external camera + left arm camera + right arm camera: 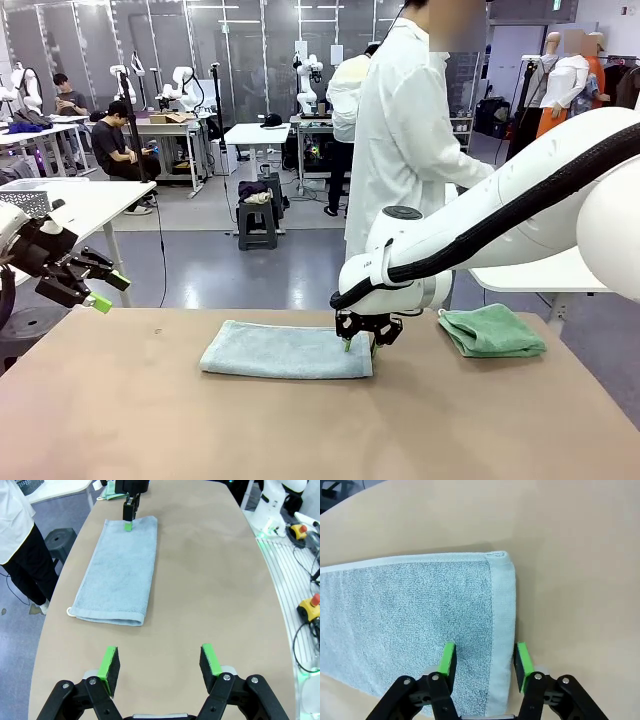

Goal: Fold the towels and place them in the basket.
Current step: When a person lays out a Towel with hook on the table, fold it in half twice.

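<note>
The pale blue-grey towel (287, 350) lies flat on the table (300, 430), folded into a long strip, its long axis running along the table from the robot's left to its right, close to the far edge. Its hemmed short end points toward the robot's right. The mint green towel (492, 330) lies folded in a loose bundle near the table's far right edge, well apart from the blue-grey one.

The right gripper (361, 343) points down over the blue-grey towel's right end. In the right wrist view its jaws stand partly open, straddling the hemmed edge: one green pad (448, 659) sits on the terry surface, the other (522, 661) just off the hem over bare table. It has not yet pinched the cloth.

The left gripper (88, 285) hangs off the table's left edge, its jaws released and wide, holding nothing.
</note>
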Available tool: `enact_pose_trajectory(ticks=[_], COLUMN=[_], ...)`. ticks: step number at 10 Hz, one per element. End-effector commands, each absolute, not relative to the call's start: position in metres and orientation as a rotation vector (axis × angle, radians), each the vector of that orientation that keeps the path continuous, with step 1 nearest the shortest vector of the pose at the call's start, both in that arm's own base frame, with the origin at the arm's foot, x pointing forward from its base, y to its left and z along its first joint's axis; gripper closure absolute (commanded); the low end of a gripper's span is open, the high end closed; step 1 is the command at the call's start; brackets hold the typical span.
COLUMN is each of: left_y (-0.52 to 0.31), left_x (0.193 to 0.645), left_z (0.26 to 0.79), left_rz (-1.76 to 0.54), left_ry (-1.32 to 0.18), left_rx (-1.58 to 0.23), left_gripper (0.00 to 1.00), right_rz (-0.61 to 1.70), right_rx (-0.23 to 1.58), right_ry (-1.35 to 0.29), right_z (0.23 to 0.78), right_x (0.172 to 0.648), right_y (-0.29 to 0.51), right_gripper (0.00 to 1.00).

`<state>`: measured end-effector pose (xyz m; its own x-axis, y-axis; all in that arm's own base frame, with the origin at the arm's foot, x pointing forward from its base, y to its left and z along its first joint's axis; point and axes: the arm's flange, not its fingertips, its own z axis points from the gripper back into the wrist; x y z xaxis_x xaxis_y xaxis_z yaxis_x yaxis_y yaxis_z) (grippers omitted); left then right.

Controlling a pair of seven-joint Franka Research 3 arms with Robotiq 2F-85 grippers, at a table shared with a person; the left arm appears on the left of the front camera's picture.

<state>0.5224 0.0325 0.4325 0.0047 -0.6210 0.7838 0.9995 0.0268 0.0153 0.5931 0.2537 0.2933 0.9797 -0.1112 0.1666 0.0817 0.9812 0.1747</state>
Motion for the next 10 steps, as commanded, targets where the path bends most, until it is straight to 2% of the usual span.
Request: enact_pose_trajectory(ticks=[1, 6, 10], left_y=[0.0314, 0.0314, 0.0314], left_x=[0.5196, 0.5196, 0.5196], left_z=[0.4346, 0.4346, 0.4346], left_rz=[-1.437, -1.437, -1.437], left_ry=[-0.724, -0.724, -0.724], left_rx=[-0.676, -0.676, -0.676], left_gripper=[0.19, 0.19, 0.19], right_rz=[-0.126, -0.116, -0.112], right_rx=[0.126, 0.11, 0.098], right_ry=[-0.18, -0.182, -0.177], right_z=[0.293, 0.2909, 0.287], right_x=[0.599, 0.5987, 0.5979], right_y=[0.2634, 0.2658, 0.267], right_gripper=[0.52, 0.98, 1.0])
